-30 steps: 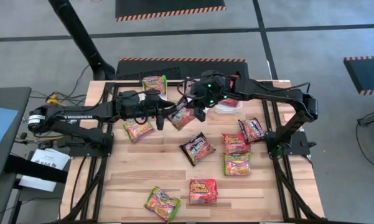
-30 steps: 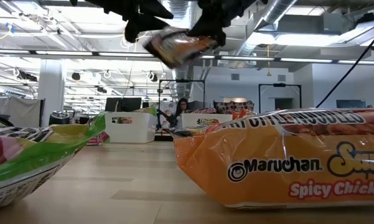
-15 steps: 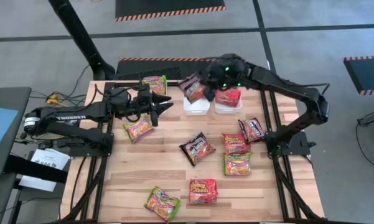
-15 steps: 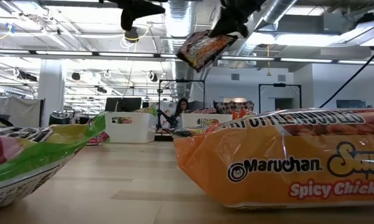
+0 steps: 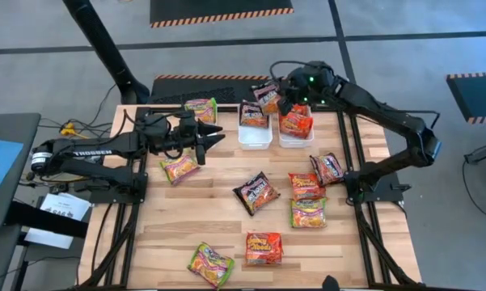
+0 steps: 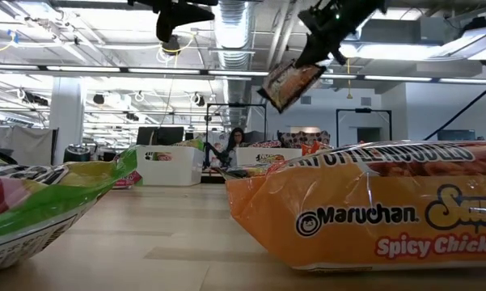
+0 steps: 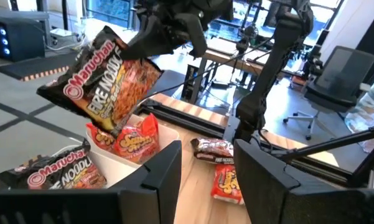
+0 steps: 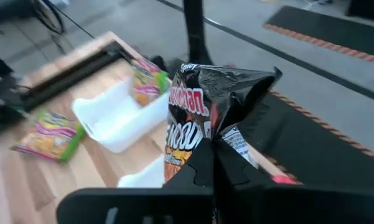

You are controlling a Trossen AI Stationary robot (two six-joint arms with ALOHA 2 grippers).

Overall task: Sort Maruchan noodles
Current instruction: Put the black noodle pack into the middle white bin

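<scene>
My right gripper (image 5: 281, 99) is shut on a black Maruchan noodle packet (image 5: 268, 94), held in the air over the table's far edge, just beyond two white tubs. The left tub (image 5: 255, 139) holds a black packet (image 5: 252, 114); the right tub (image 5: 294, 141) holds a red-orange one (image 5: 296, 121). My left gripper (image 5: 215, 136) hovers open and empty over the table's left part, pointing level toward the tubs. In the left wrist view the held packet (image 7: 102, 87) hangs below the right gripper (image 7: 154, 45). My right gripper pinches the black packet by one end (image 8: 229, 135) between its two shut fingers (image 8: 213, 167); the plastic is crumpled there. The fingers slant down from the table's right side. The packet hangs tilted below them (image 6: 289, 83), lifted clear of the tubs and the table.
Loose packets lie across the table: green ones (image 5: 200, 109), (image 5: 179, 167), (image 5: 307, 212), (image 5: 211, 264), a black one (image 5: 256, 192), red-orange ones (image 5: 305, 186), (image 5: 264, 248), and one (image 5: 327, 168) at the right edge. Bare wood (image 5: 186, 218) shows left of centre.
My right gripper has carried the black packet from beside my left gripper toward the table's far right, passing over the tubs to the far edge, turning as it went. The packet stayed hanging, clear of the table. My left gripper has drawn back slightly.
</scene>
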